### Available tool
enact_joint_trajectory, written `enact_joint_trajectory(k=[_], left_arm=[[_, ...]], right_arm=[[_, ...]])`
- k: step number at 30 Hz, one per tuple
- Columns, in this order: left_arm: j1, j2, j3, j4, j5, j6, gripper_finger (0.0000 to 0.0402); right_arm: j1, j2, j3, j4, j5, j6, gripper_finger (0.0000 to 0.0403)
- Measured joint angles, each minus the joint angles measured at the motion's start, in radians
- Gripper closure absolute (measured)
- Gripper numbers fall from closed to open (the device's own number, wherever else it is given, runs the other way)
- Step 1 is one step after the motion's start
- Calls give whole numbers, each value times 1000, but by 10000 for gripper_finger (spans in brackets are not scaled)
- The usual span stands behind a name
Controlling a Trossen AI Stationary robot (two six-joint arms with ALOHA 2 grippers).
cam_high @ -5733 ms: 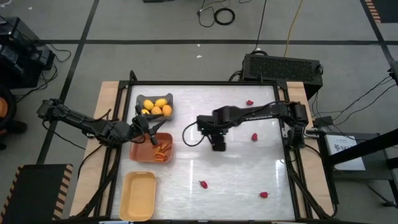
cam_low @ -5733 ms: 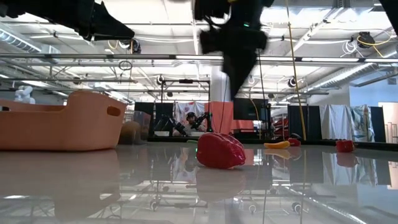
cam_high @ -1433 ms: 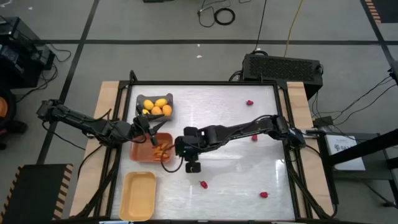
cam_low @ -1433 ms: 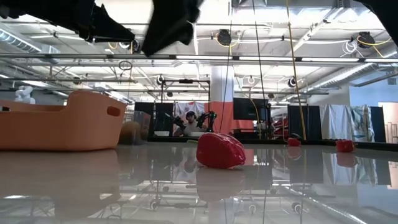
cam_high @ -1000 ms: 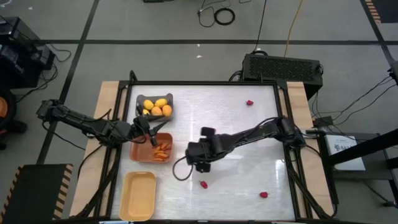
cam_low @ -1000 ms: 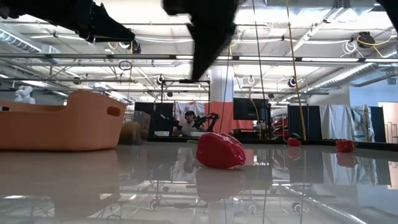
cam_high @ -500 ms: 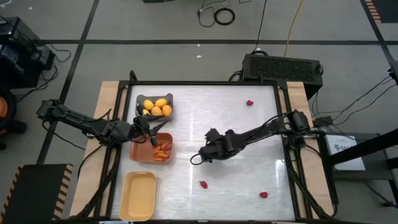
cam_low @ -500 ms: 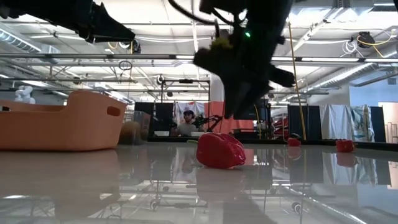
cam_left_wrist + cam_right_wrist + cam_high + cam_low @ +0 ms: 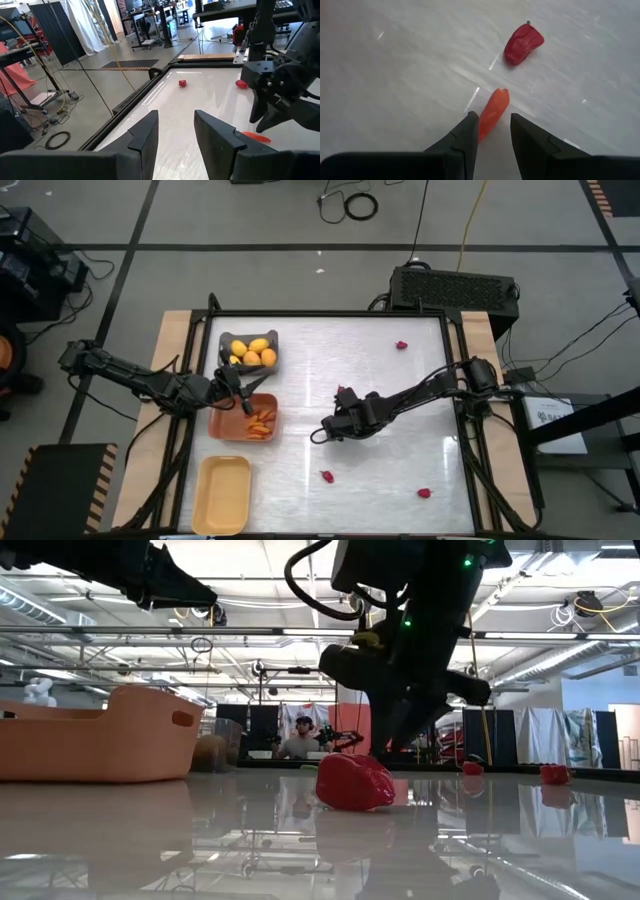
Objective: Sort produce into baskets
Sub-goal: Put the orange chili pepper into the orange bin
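Note:
My right gripper [image 9: 493, 116] is open and low over the table's middle [image 9: 328, 430]. Its fingers stand on either side of the near end of a small orange carrot [image 9: 495, 105] that lies flat on the table. The carrot also shows in the left wrist view [image 9: 255, 136]. A red piece [image 9: 522, 44] lies just beyond it. My left gripper [image 9: 240, 397] is open and empty over the far edge of the orange basket [image 9: 228, 426], which holds carrots. The grey basket [image 9: 226, 338] holds lemons. The pale yellow basket [image 9: 222, 495] stands at the near left. My right gripper comes at the carrot slanting from above, its fingers lying along it. One finger [image 9: 470, 131] is right beside the carrot's near end [image 9: 485, 127]. I cannot tell whether it touches. The carrot lies on the table.
Loose red pieces lie on the table: far right [image 9: 401, 345], near middle [image 9: 327, 476] and near right [image 9: 425, 492]. The near middle one looms large in the low view [image 9: 354, 782]. A black frame edges the table [image 9: 460, 430].
My right gripper has moved from beside the orange basket a little toward the table's right edge. It has turned and come down close to the table, behind the near red piece in the low view. My left arm has kept still.

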Motion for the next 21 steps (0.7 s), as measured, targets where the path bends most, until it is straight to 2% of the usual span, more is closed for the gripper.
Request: enact_joint_trajectory(k=[16, 21], left_arm=[[0, 0, 0, 0, -2, 0, 267], [0, 0, 0, 0, -2, 0, 267]], right_arm=[[12, 1, -134, 236, -20, 15, 298], [20, 1, -158, 257, -24, 25, 308]])
